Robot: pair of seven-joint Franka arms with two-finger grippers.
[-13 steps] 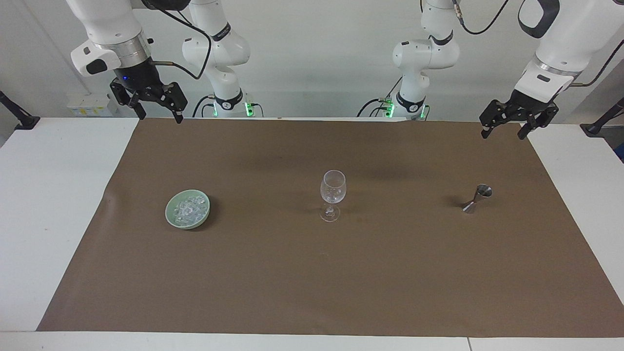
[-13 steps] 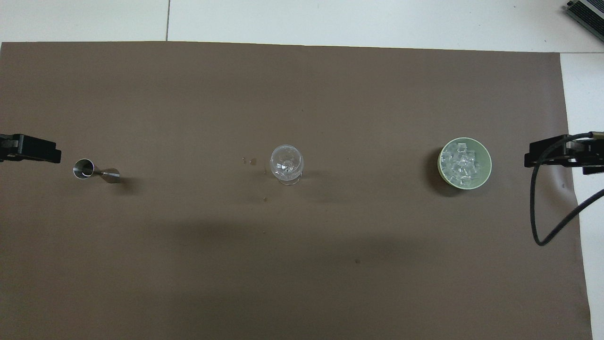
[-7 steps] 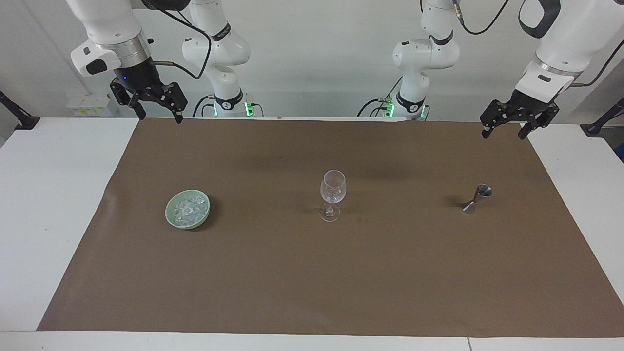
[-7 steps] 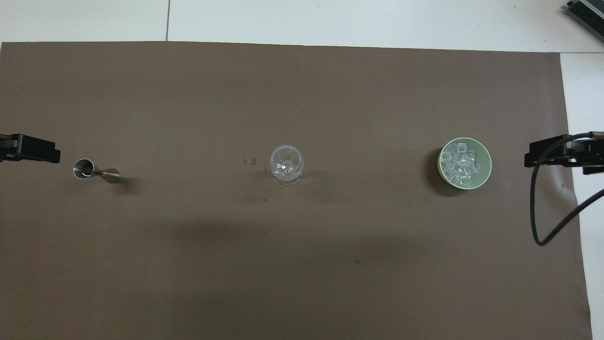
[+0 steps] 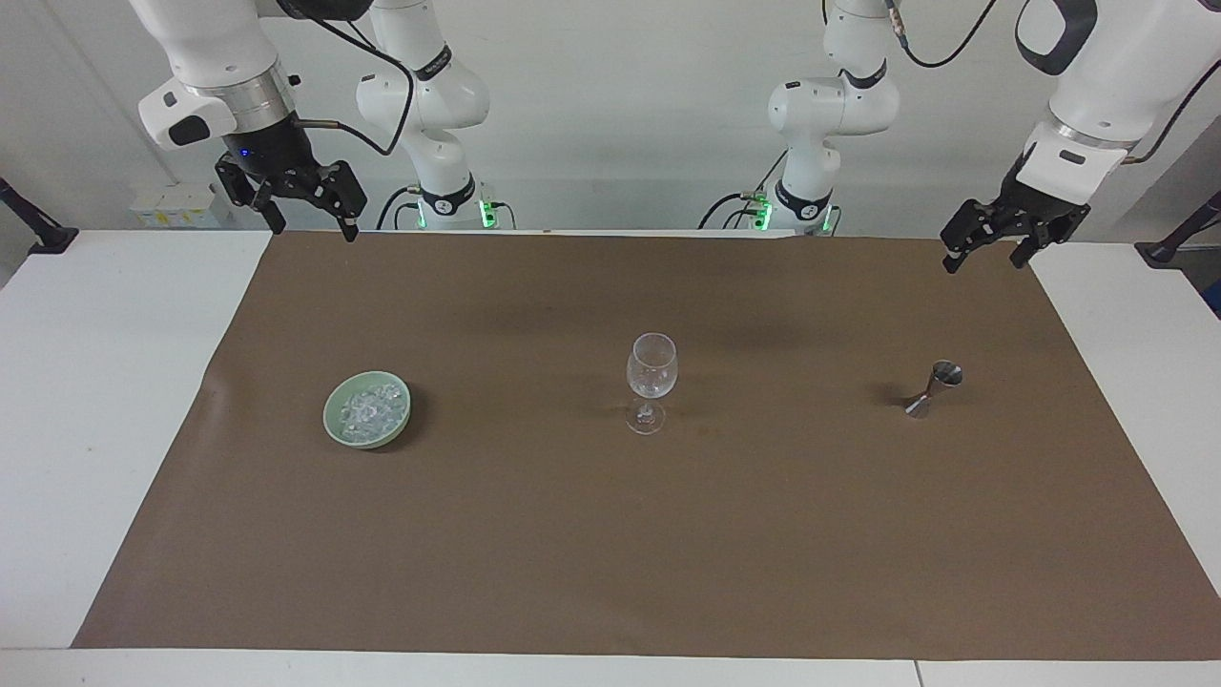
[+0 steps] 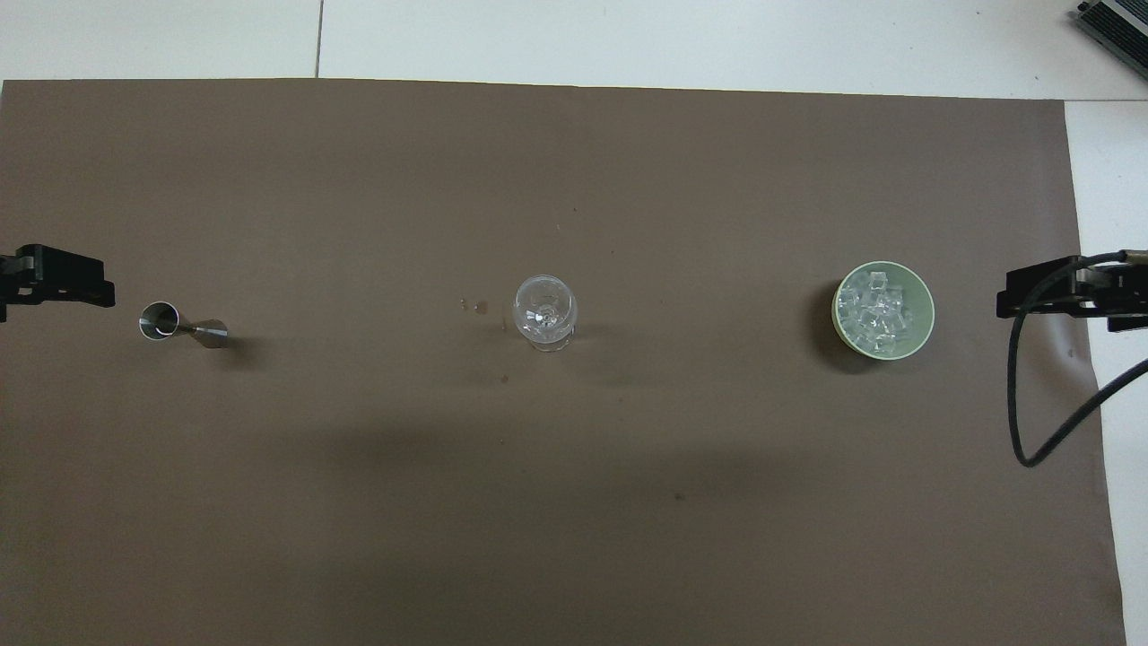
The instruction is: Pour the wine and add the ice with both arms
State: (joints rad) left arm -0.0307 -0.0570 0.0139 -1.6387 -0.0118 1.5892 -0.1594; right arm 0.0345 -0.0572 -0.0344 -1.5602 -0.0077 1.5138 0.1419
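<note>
A clear stemmed wine glass (image 5: pixel 651 380) (image 6: pixel 544 312) stands upright mid-mat. The ice (image 5: pixel 373 406) (image 6: pixel 877 308) fills a pale green bowl (image 5: pixel 336 426) (image 6: pixel 926 316) toward the right arm's end. A small steel jigger (image 5: pixel 933 388) (image 6: pixel 182 327) stands toward the left arm's end. Wine itself does not show, and I cannot tell whether the jigger holds any. My right gripper (image 5: pixel 316 232) (image 6: pixel 1040 292) hangs open and empty over the mat's short edge beyond the bowl. My left gripper (image 5: pixel 983 262) (image 6: pixel 63 278) hangs open and empty over the mat's short edge near the jigger.
A brown mat (image 5: pixel 610 544) covers most of the white table (image 5: pixel 105 382). A few tiny specks (image 6: pixel 475 306) lie on the mat beside the glass. A black cable (image 6: pixel 1031 422) loops down from the right arm.
The left gripper has turned a little. The right gripper and the objects on the mat have stayed put.
</note>
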